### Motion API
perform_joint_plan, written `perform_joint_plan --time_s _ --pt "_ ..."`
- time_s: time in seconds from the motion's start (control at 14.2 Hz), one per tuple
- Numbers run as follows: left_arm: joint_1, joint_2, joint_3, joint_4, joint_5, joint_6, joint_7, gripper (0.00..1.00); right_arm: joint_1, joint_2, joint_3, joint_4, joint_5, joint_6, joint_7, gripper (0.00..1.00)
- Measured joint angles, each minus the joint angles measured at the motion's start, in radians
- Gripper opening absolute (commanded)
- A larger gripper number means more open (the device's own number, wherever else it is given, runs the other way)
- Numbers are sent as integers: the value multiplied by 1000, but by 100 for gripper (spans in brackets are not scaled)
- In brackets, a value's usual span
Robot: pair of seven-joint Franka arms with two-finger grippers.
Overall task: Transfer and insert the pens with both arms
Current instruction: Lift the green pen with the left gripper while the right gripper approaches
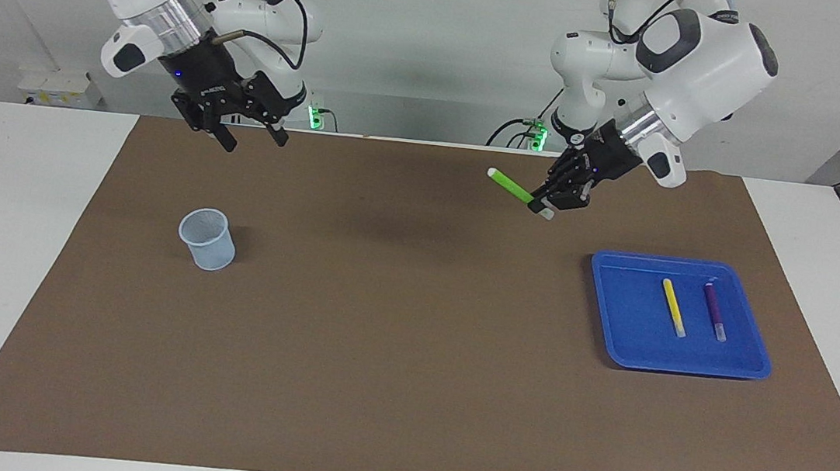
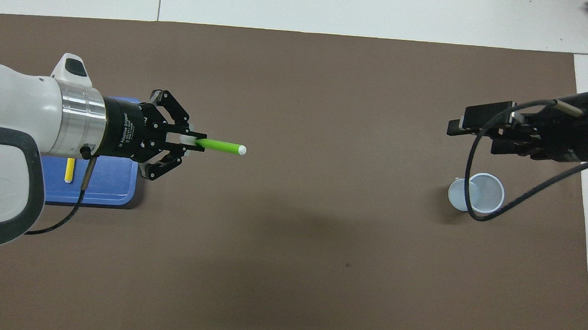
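— Left gripper (image 1: 546, 204) up over the brown mat (image 1: 404, 390), off the blue tray (image 1: 630, 351), clamped on the pale end of the green pen (image 1: 509, 186). Pen tilted, free tip higher, aimed toward the right arm's end of the table.

— Right gripper (image 1: 251, 138)?

— Raised over the right arm's end of the mat, fingers spread wide, holding nothing. Pale cup (image 1: 208, 239) upright on the mat, nearer the robots than that gripper.

— Other pens?

— Yellow pen (image 1: 674, 307) and purple pen (image 1: 715, 309) flat in the tray, side by side, apart. Tray near the left arm's end of the mat, well inside its border.

— Room to move?

— Plenty: wide bare mat between pen tip and cup, more toward the mat's edge farthest from the robots.

— Any writing?

— White print on the left gripper's black body in the overhead view, partly legible: "Adaptive Gripper".

— Surface, room?

— Brown mat on a white table (image 1: 6, 239); plain pale wall; the two arms' white bases with green lights at the table's edge.
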Motion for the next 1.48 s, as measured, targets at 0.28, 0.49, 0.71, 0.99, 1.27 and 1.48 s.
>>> perform_joint_plan --time_s 0.28,0.49,0.71,0.99,1.27,1.48 --pt "-32 -23 0 -27 -1 23 -97 0 112 0 4 -34 9 131 136 100" --pt "-44 -39 0 -38 -1 32 -154 0 154 0 4 -76 76 234 150 100" --pt "-69 -57 0 -67 -10 72 -193 0 194 0 4 -106 124 307 206 100" --pt "-88 -73 0 -87 -20 92 -217 0 321 2 5 -138 135 432 392 100" --pt "-91 -84 0 -88 -21 94 -233 0 425 14 7 -198 135 582 456 100" --pt "-93 -88 0 -88 -21 94 -242 0 446 20 7 -218 135 602 464 95"
